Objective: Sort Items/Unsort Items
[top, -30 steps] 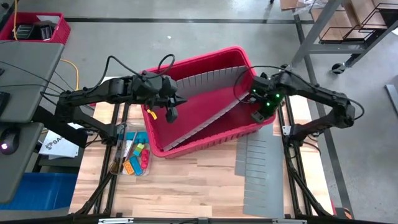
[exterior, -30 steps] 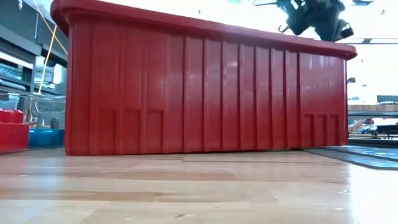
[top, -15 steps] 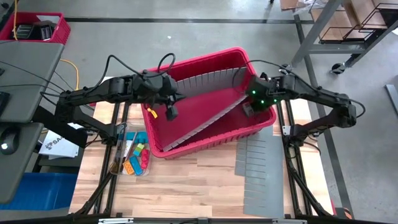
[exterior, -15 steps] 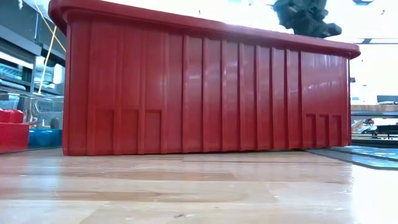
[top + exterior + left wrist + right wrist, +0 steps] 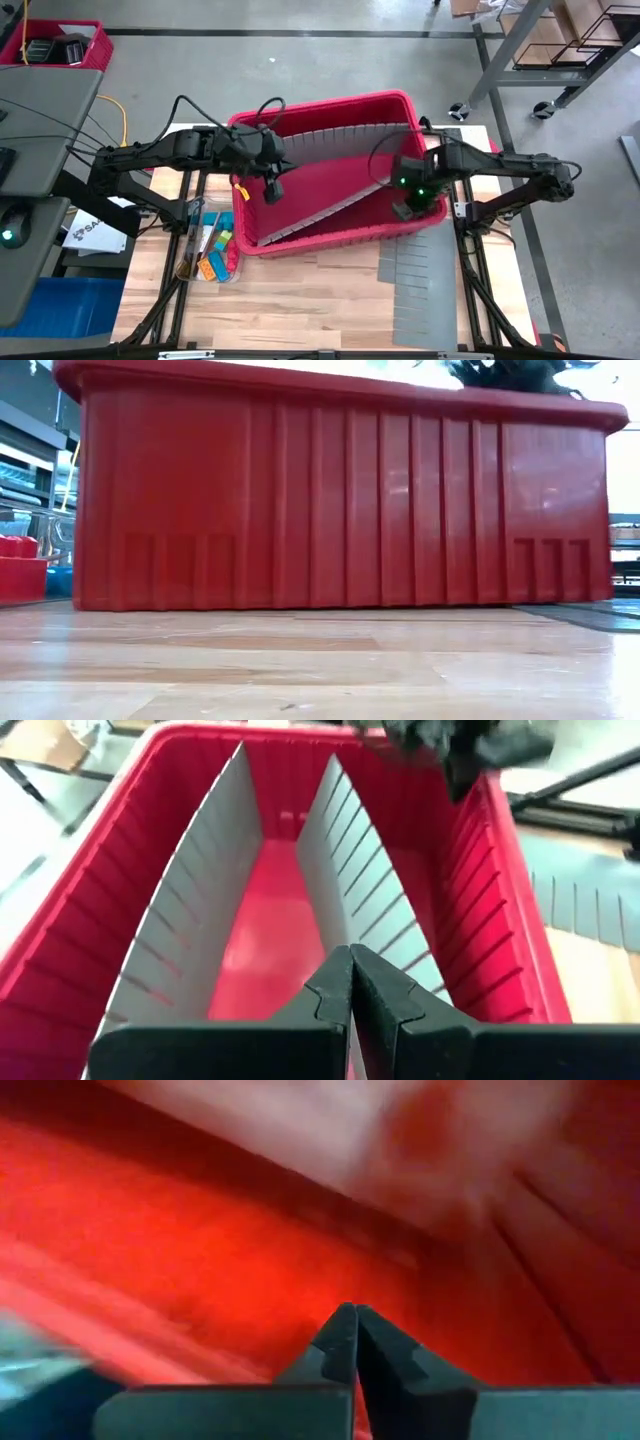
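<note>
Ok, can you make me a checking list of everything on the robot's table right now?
Surface: wooden table, bare toward the front.
Job's things: colourful items heaped beside the bin's left corner.
Clutter: red bin holding two grey dividers; spare divider sheets at the right.
Grippers: left gripper shut, empty, over the bin; right gripper shut, empty, at the bin's right wall.
Cables: black cable looping over the left arm.
Surroundings: shelving; red crate.

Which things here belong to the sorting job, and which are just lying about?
Job:
- items, colourful pieces beside the bin
- red bin with grey dividers
- left claw, shut, over the bin
- right claw, shut, at the bin's right wall

Lying about:
- spare grey divider sheets
- small red crate
</note>
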Robot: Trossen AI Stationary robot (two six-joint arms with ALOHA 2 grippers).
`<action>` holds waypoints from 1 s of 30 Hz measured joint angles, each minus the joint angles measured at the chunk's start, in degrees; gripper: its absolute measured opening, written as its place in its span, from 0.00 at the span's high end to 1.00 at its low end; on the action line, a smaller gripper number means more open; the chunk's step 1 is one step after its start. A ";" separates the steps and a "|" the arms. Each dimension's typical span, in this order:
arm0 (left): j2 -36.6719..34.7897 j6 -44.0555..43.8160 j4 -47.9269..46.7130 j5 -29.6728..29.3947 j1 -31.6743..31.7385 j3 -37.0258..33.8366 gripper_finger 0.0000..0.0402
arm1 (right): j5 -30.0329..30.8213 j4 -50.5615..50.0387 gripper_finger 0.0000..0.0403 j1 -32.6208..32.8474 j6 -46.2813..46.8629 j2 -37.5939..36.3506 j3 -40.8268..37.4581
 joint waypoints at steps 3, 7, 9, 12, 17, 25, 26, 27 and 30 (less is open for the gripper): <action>0.02 -0.03 -3.00 0.01 -1.62 0.00 0.99 | -2.53 2.22 1.00 2.74 3.42 -0.07 2.22; 0.02 -0.41 -6.36 0.04 -3.27 0.00 0.99 | -4.35 4.32 1.00 7.33 8.28 -0.09 3.48; 0.02 -1.06 -8.01 0.13 -4.19 0.00 0.99 | -2.94 4.64 1.00 10.06 10.97 -0.08 3.50; 0.02 -1.02 -8.93 0.14 -5.51 0.00 0.99 | -1.93 6.15 1.00 13.86 14.81 0.02 3.54; 0.00 3.81 -6.83 0.02 -6.39 0.00 0.99 | 7.73 7.60 1.00 15.24 9.76 -0.23 11.09; 0.00 20.41 2.10 -1.63 -3.47 0.00 0.93 | 15.33 0.08 0.97 11.16 -21.83 0.20 22.61; 0.00 21.54 3.08 -0.73 -3.23 0.00 0.91 | 14.22 -2.70 0.94 10.17 -25.71 0.57 22.76; 0.01 22.12 4.00 0.05 -3.08 0.00 0.88 | 13.44 -5.42 0.90 9.19 -29.59 1.13 22.70; 0.30 22.50 7.18 -0.09 -2.76 0.00 0.77 | 14.24 -11.60 0.75 6.10 -42.51 3.42 22.56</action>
